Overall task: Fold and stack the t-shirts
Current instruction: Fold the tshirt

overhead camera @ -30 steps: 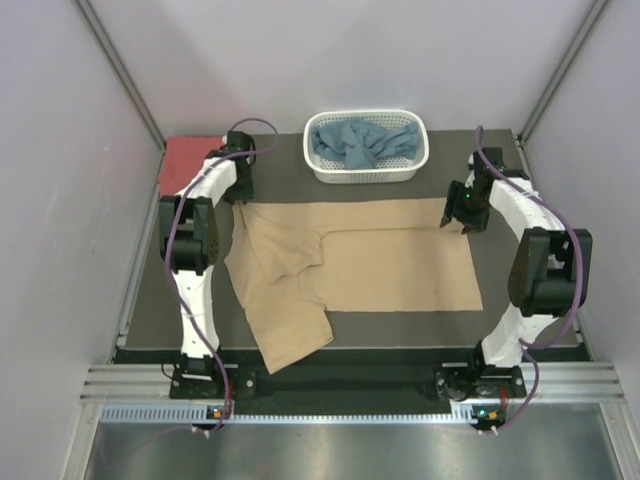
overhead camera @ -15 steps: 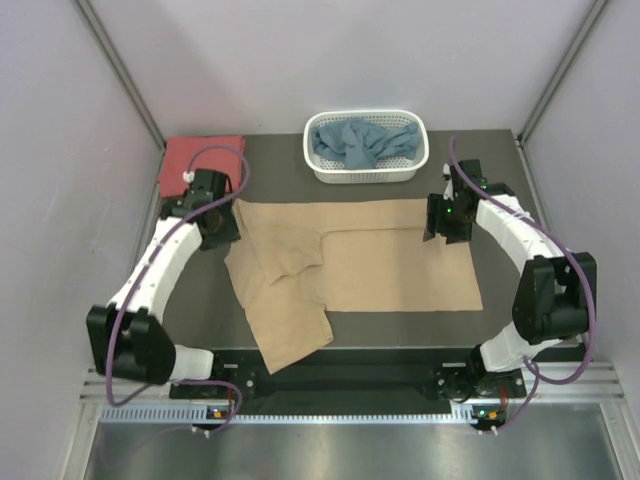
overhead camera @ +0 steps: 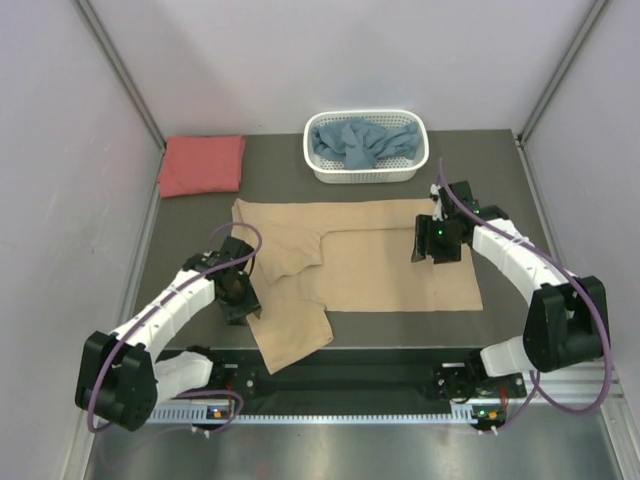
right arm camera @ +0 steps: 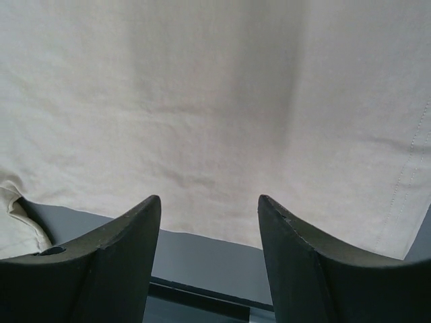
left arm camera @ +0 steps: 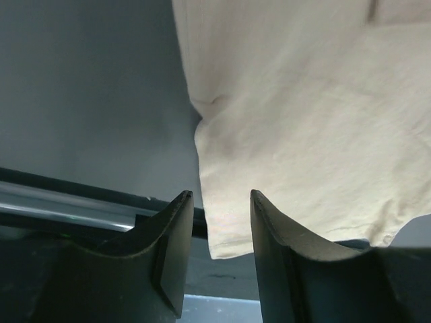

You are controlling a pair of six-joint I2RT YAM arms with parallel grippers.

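The left end effector (left arm camera: 219,202) is released, fingers parted on nothing, with an edge of the tan shirt (overhead camera: 380,270) just below and ahead of it on the bench (overhead camera: 500,185). The right end effector (right arm camera: 210,208), also released, hangs over that shirt's right part. Beyond both, a red shirt (overhead camera: 202,165) lies folded and a blue shirt (overhead camera: 360,142) fills the basket (overhead camera: 366,178).

Tan shirt (overhead camera: 380,275) flat — coral (overhead camera: 201,165) folded, blue (overhead camera: 360,142) bunched
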